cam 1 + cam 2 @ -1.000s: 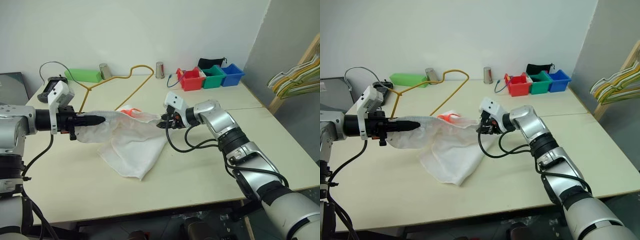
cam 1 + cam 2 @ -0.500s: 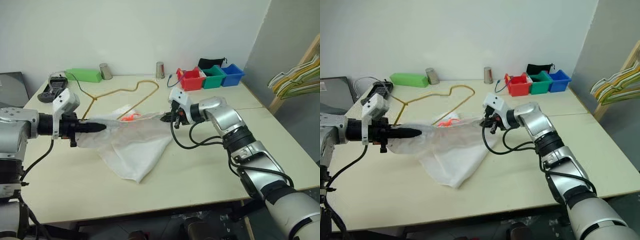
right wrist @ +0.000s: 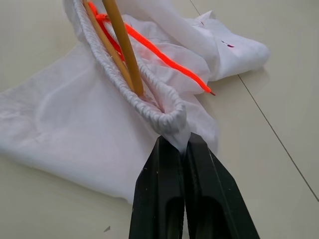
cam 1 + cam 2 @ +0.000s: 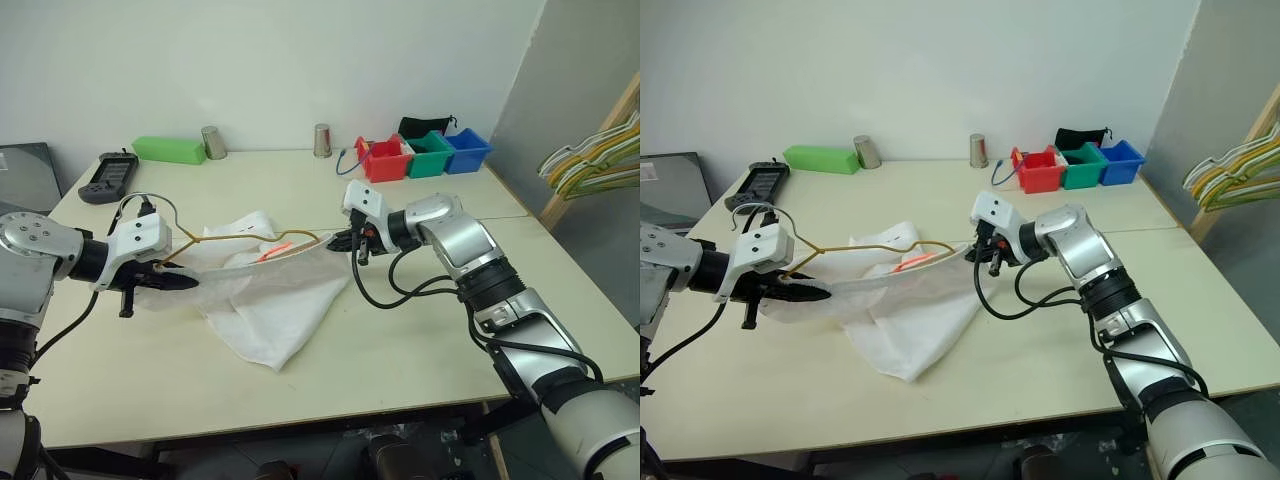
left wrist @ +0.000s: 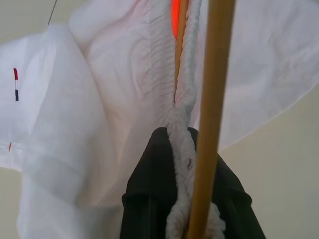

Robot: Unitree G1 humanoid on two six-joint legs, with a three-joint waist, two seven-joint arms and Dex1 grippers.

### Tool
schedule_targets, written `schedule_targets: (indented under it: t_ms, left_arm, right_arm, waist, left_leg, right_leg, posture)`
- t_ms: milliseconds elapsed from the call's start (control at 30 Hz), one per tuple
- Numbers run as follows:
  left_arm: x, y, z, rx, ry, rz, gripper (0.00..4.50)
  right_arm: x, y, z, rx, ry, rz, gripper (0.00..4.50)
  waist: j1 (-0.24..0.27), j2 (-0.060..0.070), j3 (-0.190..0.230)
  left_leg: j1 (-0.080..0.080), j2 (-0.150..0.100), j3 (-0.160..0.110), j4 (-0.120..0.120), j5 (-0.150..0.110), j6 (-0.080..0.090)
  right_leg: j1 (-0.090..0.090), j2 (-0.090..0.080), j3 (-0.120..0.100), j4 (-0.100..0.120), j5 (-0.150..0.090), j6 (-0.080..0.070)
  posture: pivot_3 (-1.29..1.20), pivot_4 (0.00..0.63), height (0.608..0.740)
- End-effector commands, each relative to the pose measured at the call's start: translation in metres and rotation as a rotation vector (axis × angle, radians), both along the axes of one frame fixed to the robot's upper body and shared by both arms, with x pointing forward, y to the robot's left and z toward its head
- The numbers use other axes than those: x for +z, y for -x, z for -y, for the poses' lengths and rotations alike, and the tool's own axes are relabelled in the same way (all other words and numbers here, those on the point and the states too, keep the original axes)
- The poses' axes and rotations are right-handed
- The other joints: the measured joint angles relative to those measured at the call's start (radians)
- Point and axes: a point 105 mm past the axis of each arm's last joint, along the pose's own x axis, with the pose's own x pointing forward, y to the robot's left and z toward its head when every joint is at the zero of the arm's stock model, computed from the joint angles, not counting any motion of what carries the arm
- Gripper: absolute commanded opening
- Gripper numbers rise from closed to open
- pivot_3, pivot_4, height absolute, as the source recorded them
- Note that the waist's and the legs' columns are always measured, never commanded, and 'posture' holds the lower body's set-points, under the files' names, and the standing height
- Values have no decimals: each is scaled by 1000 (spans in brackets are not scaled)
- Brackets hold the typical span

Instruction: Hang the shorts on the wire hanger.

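Fingers (image 3: 172,149) of the right gripper (image 4: 346,238) are clenched on one end of the gathered waistband of the shorts (image 4: 270,300); the pads meet on the elastic where it bunches into a small fold. At the other end, the left gripper (image 4: 178,282) has its fingers (image 5: 149,199) pinched tight on the same waistband, so the band runs stretched between the two grippers just above the table (image 4: 400,350). Below the band, the white fabric sags and lies crumpled on the table, one leg reaching toward the near edge. An orange drawstring (image 3: 164,57) trails out of the waist opening. The hanger (image 4: 250,238) has its yellow wire running along the stretched waistband, inside the opening in the right wrist view, and its grey hook (image 4: 140,205) arcs up over the left gripper. Far behind, along the wall, stand a green box (image 4: 168,149), two metal cups (image 4: 212,142), and red, green and blue bins (image 4: 425,153). A dark handset (image 4: 108,177) lies near the left edge.
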Motion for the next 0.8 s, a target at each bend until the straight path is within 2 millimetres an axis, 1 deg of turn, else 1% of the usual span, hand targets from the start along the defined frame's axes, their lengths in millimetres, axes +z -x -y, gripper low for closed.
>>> schedule_targets:
  t_ms: [33,67,167,233,300,367,400,433,467,500,567,667,733,800]
  left_arm:
    - [-6,3,-29,40,-197,-9,38]
    - [-8,3,-31,37,-221,-9,38]
    - [-9,-3,-29,30,-233,10,38]
    - [-11,-5,-29,-2,-277,19,38]
    - [-9,-13,-22,-8,-262,60,38]
    - [-5,-24,-9,-14,-219,113,38]
    - [-1,-35,5,-28,-187,164,38]
    - [2,-41,15,-38,-166,199,38]
    - [5,-46,28,-64,-135,217,38]
    - [7,-48,36,-80,-116,225,38]
    - [9,-50,56,-144,-89,233,38]
    - [13,-53,68,-174,-77,262,38]
    - [14,-52,81,-218,-64,277,38]
    - [15,-53,86,-224,-59,287,38]
  right_arm:
    - [13,1,13,-6,12,47,5]
    - [13,2,13,-11,18,51,5]
    - [16,8,13,9,29,61,5]
    - [18,13,11,24,34,65,5]
    - [21,15,10,31,41,78,5]
    - [24,18,6,36,44,91,5]
    - [26,21,1,36,44,107,5]
    - [27,22,-3,36,43,119,5]
    - [28,23,-7,35,50,136,5]
    - [29,23,-9,33,55,148,5]
    - [28,15,-10,-12,84,207,5]
    - [27,11,-11,-33,95,230,5]
    - [28,9,-11,-40,99,249,5]
    - [29,9,-12,-27,107,262,5]
  waist:
    - [2,0,0]
    - [2,0,0]
    - [5,0,0]
    - [7,0,0]
    - [8,0,0]
    - [10,0,0]
    - [11,0,0]
    - [13,0,0]
    - [14,0,0]
    - [13,0,0]
    - [8,0,0]
    - [-2,0,0]
    - [-8,0,0]
    - [-14,0,0]
  left_leg:
    - [0,0,0,0,0,0]
    - [0,0,0,0,0,0]
    - [0,0,0,0,0,0]
    - [0,0,0,0,0,0]
    - [0,0,0,0,0,0]
    - [0,0,0,0,0,0]
    - [0,0,0,0,0,0]
    - [0,0,-1,1,0,0]
    - [0,0,-1,1,0,0]
    - [0,0,-1,1,0,0]
    - [0,0,-1,1,0,0]
    - [0,0,-1,1,0,0]
    - [0,1,-1,0,0,0]
    - [0,1,-1,0,0,0]
  right_leg:
    - [0,0,0,0,0,0]
    - [0,0,0,0,0,0]
    - [0,0,0,0,0,0]
    - [0,0,0,0,0,0]
    - [0,0,0,0,0,0]
    - [0,0,0,0,0,0]
    - [0,0,-1,0,0,0]
    - [1,0,-1,0,0,0]
    - [1,0,-1,0,0,0]
    - [1,0,-1,0,0,0]
    - [1,0,-1,0,0,0]
    - [1,0,-1,0,0,0]
    - [1,1,-1,0,0,0]
    - [1,1,-1,0,0,0]
  posture:
    - [-45,0,740]
    - [-45,0,740]
    - [-57,0,740]
    - [-63,0,740]
    - [-71,0,740]
    - [-80,1,740]
    - [-80,1,740]
    - [-85,2,740]
    - [-85,2,740]
    - [-89,3,740]
    - [-92,4,740]
    - [-92,4,740]
    - [-95,5,740]
    - [-99,9,740]
